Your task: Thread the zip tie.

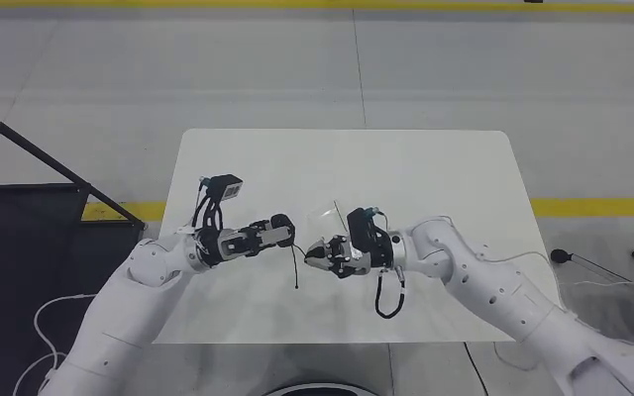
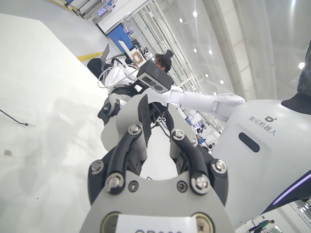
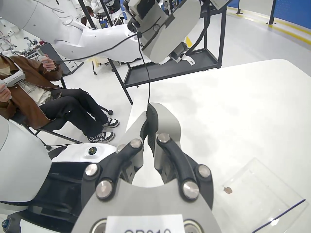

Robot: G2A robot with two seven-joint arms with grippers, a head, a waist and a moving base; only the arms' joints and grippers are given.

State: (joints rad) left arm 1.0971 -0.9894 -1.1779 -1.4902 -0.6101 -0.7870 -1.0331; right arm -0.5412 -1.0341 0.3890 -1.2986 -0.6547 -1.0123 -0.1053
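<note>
Two end effectors face each other over the white surface (image 1: 446,178). On the left, the left end effector (image 2: 158,103) has its fingers slightly apart, with the black zip tie visible between them. The black zip tie (image 3: 145,73) runs from there to the right end effector (image 3: 148,106), which is pinched tight on one end. Threading looks to be done; next, I judge, the tip must be gripped and pulled. A clear bag (image 3: 262,185) lies nearby, with a black rack (image 3: 170,71) and a yellow floor line (image 1: 584,206) beyond.
</note>
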